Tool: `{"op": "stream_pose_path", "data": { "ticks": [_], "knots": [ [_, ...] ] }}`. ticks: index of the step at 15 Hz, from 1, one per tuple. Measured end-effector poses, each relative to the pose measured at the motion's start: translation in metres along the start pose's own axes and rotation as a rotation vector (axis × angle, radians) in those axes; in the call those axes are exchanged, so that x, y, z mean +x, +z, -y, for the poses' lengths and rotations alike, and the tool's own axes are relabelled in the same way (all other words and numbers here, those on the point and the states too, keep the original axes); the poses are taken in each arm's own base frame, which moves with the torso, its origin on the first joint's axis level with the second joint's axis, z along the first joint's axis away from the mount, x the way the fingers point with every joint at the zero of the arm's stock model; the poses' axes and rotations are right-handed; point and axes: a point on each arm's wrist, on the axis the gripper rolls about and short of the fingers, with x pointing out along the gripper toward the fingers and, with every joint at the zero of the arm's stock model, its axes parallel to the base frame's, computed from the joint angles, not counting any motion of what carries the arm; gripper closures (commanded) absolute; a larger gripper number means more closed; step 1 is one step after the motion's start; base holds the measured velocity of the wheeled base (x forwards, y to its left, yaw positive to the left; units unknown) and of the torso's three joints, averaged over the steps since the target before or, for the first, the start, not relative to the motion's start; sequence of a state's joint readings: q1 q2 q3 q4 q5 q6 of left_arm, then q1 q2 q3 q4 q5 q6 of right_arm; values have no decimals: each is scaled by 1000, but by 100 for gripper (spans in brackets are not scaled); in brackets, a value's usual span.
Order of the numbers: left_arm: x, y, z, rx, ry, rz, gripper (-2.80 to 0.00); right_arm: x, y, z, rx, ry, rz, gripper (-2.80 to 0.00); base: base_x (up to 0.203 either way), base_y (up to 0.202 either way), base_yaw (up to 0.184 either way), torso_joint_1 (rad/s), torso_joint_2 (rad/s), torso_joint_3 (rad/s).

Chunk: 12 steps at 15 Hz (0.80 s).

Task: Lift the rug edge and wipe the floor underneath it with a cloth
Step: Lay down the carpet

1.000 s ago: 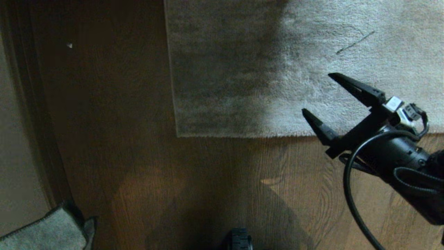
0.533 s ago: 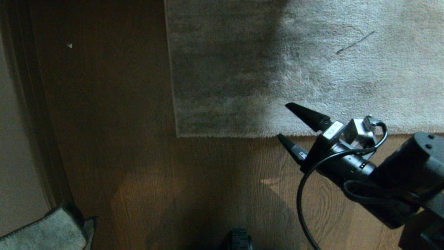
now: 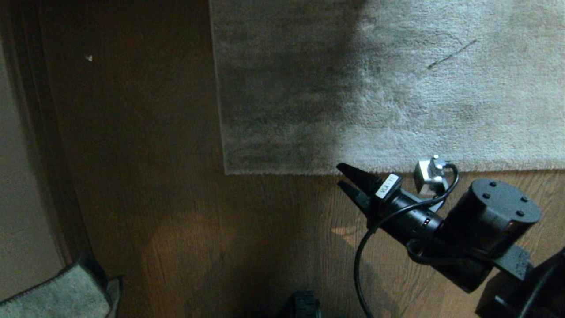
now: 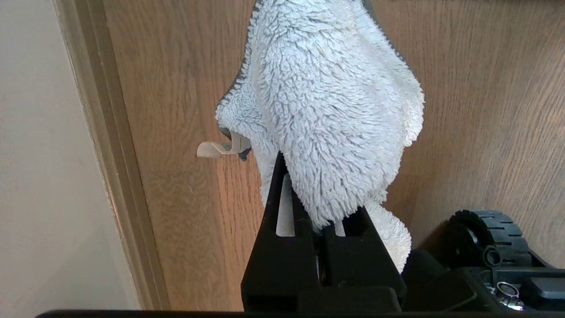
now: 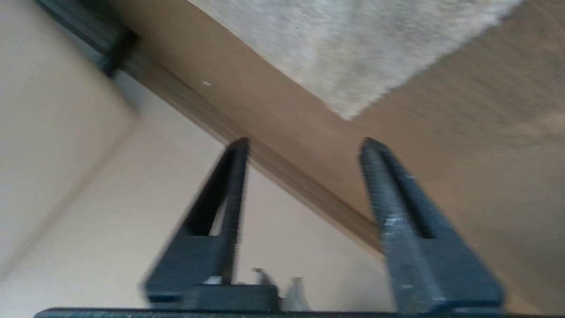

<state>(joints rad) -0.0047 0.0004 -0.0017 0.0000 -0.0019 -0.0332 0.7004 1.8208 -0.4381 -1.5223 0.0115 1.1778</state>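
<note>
Head view: grey-beige short-pile rug lies flat on brown wood-grain plank floor, its straight hem and square corner, the rug edge, down. Black right gripper hovers low just beside that hem, fingers parted.

Left wrist view: left gripper clamped on fluffy pale grey-blue terry cloth, which hangs above the floor beside a skirting board.

Right wrist view: blurred; fingers apart, nothing between them, rug corner beyond.
</note>
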Motion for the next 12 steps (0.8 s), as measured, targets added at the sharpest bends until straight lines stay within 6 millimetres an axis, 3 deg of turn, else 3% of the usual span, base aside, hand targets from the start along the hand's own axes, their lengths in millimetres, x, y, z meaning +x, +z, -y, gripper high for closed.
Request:
{"op": "stream_pose_path", "data": {
  "ticks": [5,12],
  "knots": [
    [0,0,0,0,0,0,0,10,4,17,-64,-48,16,0,0,0,0,0,0,0],
    [0,0,0,0,0,0,0,20,40,44,-97,-125,142,0,0,0,0,0,0,0]
  ]
}}
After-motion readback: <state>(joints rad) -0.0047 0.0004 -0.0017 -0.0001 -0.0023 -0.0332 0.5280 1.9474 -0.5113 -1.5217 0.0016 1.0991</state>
